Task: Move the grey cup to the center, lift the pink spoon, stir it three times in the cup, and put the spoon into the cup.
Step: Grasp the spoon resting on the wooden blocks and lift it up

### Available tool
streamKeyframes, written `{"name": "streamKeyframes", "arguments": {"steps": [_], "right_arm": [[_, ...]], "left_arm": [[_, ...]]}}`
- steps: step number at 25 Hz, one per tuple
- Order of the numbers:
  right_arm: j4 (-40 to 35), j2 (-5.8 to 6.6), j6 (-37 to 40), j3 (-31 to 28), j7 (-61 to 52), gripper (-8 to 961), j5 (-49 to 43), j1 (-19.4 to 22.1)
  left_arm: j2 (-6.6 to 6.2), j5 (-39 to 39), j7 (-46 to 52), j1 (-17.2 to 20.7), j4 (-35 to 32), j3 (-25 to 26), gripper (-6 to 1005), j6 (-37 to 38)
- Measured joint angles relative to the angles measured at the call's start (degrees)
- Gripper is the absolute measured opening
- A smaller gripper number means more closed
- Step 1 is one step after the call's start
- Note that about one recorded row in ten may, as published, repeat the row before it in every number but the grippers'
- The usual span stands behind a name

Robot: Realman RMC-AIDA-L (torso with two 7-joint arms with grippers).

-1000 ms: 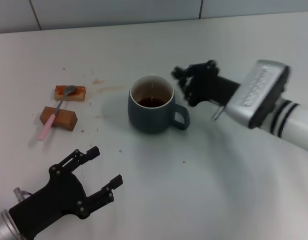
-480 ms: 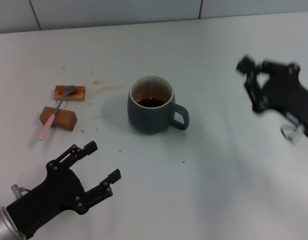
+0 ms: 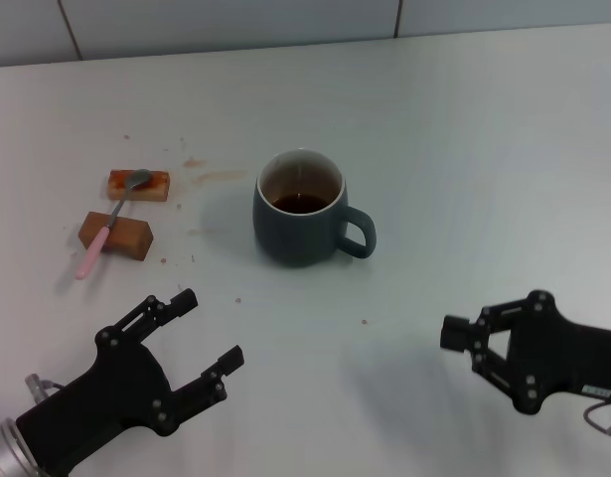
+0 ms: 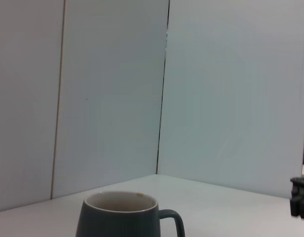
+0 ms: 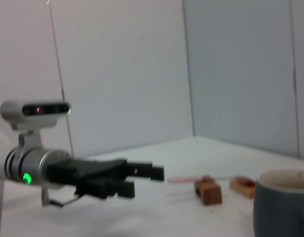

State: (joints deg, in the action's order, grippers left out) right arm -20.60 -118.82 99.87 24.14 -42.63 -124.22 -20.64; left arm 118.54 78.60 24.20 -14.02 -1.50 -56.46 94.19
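Head view shows the stout blue-grey ceramic mug [image 3: 301, 207] mid-table, dark liquid inside, so it needs no moving. To its left the slim pink-handled spoon [image 3: 109, 226] bridges two brown blocks [image 3: 116, 234], raised for pinching. My left gripper [image 3: 208, 338] hovers spread near it; my right gripper [image 3: 466, 340], nearly closed, holds nothing.

Grey cup [image 3: 301, 221]: smooth ceramic-looking body with a soft satin sheen outside and a paler glazed inner wall. Pink spoon [image 3: 110, 223]: matt pink handle, shiny metal bowl, lying across two rough-looking brown blocks [image 3: 116, 234]. Left gripper [image 3: 186, 347] and right gripper [image 3: 462, 341]: matt black; table [image 3: 464, 149]: smooth, pale, faintly glossy.
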Motion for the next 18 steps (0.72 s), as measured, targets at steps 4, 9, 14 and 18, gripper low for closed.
{"name": "streamKeyframes", "arguments": {"steps": [4,9,14,18], "right_arm": [[-0.2,-0.13,-1.6,0.4,0.3,68,-1.0,0.1],[0.1,-0.27,-3.9,0.6,1.5,68,-2.1,0.6],[0.3,-0.32,-4.2,0.5,2.8,69,-2.2,1.0],[0.3,-0.23,-3.6,-0.1,2.9,84,-1.9,1.2]], "left_arm": [[0.02,0.0,0.1,0.0,0.0,0.0,800,0.1],[-0.02,0.0,0.2,0.1,0.0,0.0,800,0.2],[-0.06,0.0,0.1,0.2,0.0,0.0,799,0.3],[-0.04,0.0,0.1,0.3,0.1,-0.1,799,0.3]]}}
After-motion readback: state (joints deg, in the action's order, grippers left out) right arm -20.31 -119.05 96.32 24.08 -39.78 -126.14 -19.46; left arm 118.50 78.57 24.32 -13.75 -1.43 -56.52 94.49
